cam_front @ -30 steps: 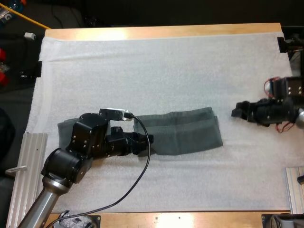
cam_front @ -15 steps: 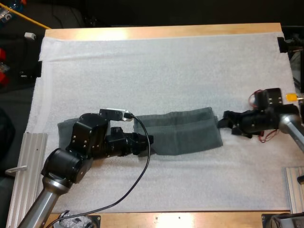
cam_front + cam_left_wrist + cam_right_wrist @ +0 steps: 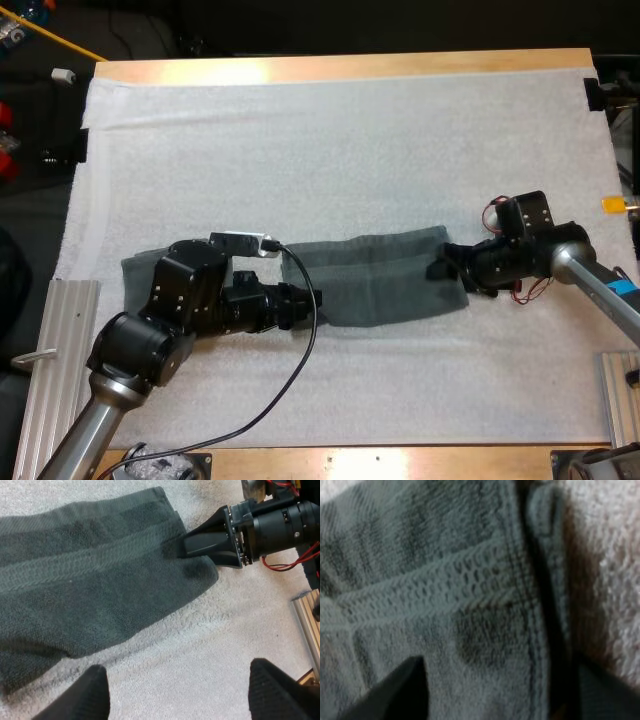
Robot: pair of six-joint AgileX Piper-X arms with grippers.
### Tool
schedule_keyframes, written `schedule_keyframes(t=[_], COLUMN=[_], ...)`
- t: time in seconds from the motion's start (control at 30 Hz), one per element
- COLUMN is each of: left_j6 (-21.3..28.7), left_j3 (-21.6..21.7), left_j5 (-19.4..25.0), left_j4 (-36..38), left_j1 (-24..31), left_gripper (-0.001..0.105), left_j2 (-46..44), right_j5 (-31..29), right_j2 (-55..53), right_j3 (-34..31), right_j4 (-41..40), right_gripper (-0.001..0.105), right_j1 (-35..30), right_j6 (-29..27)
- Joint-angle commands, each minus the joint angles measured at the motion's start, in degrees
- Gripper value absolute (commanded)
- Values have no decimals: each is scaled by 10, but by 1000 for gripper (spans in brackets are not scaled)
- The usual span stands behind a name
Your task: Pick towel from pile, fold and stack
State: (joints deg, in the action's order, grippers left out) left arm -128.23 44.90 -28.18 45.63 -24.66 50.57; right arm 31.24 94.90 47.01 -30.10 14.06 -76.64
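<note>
- Fingers (image 3: 82, 697) of my left gripper (image 3: 177, 682) stand wide apart, with only bare white mat (image 3: 350, 130) between them and nothing held.
- From the high view, that gripper hangs high over the near long edge of the towel (image 3: 385, 282), at its left end, pointing towards the right end.
- My right gripper (image 3: 495, 680) is spread as well, one finger (image 3: 395, 692) over the towel's pile and the other at its hemmed end, so the stitched edge runs between the two.
- Whether those tips press into the cloth or hang just above it I cannot tell; the right wrist view is too close to judge.
- Seen from the left wrist camera, the right gripper's black nose meets the towel at the short right end, near the near corner.
- Dark grey-green, the towel lies as a long strip folded lengthwise across the middle of the mat, its left end under my left gripper's fingers.
- Beneath the mat is the wooden table (image 3: 340, 66).
</note>
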Motion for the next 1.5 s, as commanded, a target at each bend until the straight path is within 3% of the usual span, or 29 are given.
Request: schedule_keyframes(t=[0.0, 0.03, 0.1, 0.17, 0.33, 0.6, 0.73, 0.87, 1.13, 1.47], left_j6=[-4, -3, -1, -1, 11, 21, 29, 39, 43, 43], left_j3=[1, 1, 1, 1, 1, 1, 1, 1, 1, 1], left_j5=[-3, -3, -3, -3, -3, -3, -8, -17, -28, -49], left_j4=[2, 3, 5, 5, 5, 8, 8, 8, 8, 8], left_j1=[-3, -3, -3, -3, -3, -3, -3, -3, -3, -3], left_gripper=[58, 58, 58, 58, 58, 58, 58, 58, 58, 58], left_j2=[-3, -3, -3, -3, -3, -3, -3, -3, -3, -3], right_j5=[-11, -18, -53, -74, -151, -409, -479, -455, -318, -235], right_j2=[4, 3, -3, -14, -63, -176, -218, -247, -234, -154], right_j3=[1, 1, 1, 1, 1, 1, 1, 1, 1, 1], right_j4=[-9, -12, -28, -40, -86, -224, -269, -277, -246, -130], right_gripper=[42, 38, 12, 0, 0, 0, 0, 0, 0, 0], right_j1=[1, 1, 1, 1, 1, 1, 1, 3, 19, 139], right_j6=[2, 2, -2, -14, -49, -155, -184, -168, -62, 86])
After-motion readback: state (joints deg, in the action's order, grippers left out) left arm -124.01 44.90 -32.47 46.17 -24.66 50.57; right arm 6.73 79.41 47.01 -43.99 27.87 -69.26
